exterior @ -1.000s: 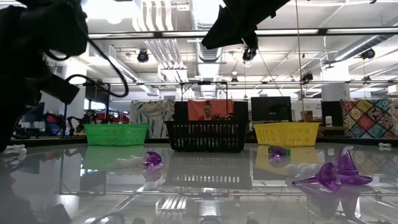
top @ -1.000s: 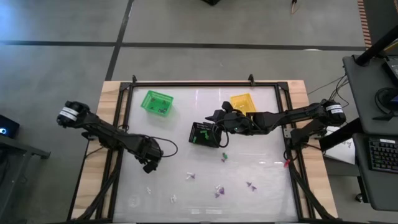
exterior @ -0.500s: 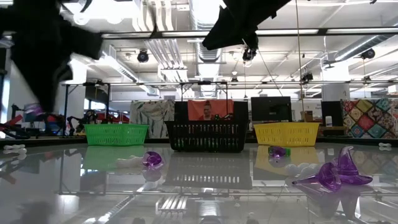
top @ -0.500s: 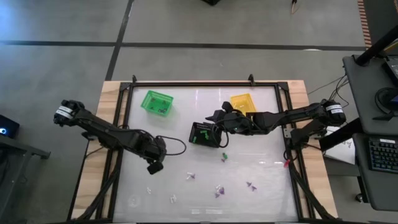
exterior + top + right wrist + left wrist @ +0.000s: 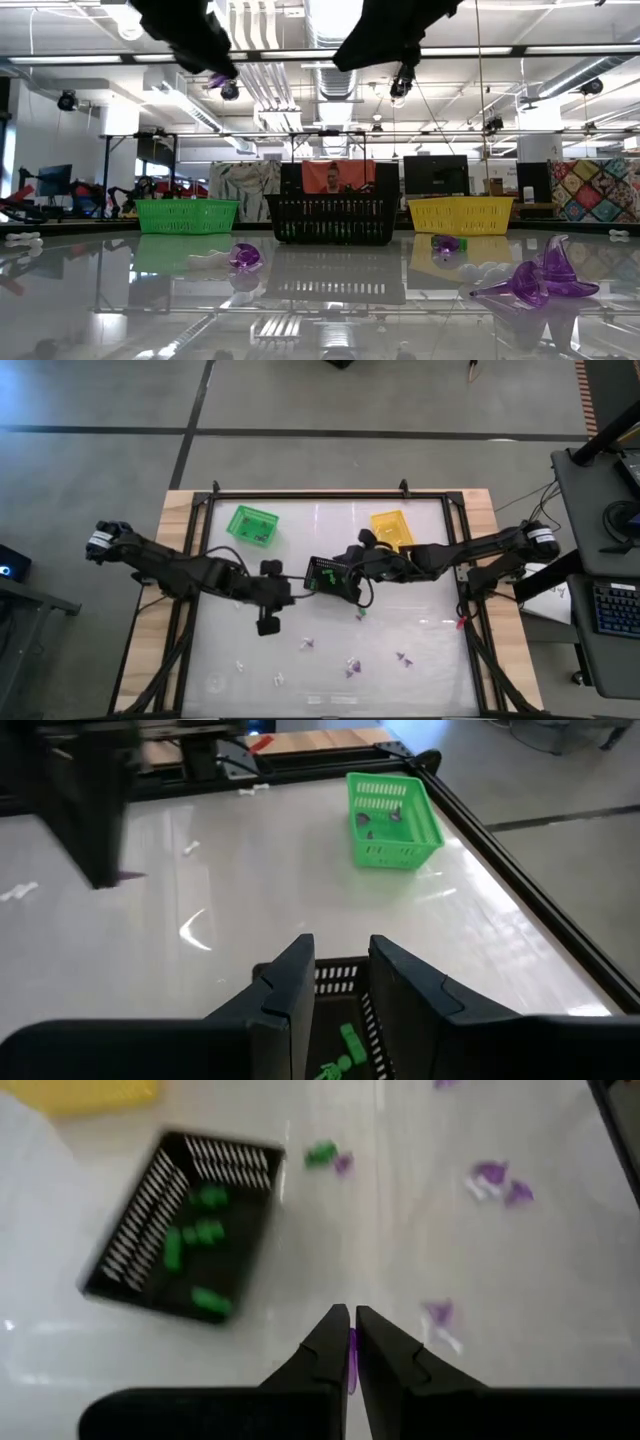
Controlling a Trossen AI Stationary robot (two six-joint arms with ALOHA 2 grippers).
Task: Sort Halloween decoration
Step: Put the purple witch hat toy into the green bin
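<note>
In the low view both arms are cut off by the top edge, so only dark lower parts show, and neither gripper's fingertips can be made out there. In the left wrist view the black basket [image 5: 185,1230] in the upper left is blurred, and the green pieces [image 5: 195,1240] inside it read only as smears; the thin purple trinket [image 5: 351,1360] pinched between the fingers at bottom centre is mostly hidden. In the high view the trinkets [image 5: 349,665] near the bottom centre are too small to tell their shapes. In the right wrist view the black basket is cut off by the bottom edge.
</note>
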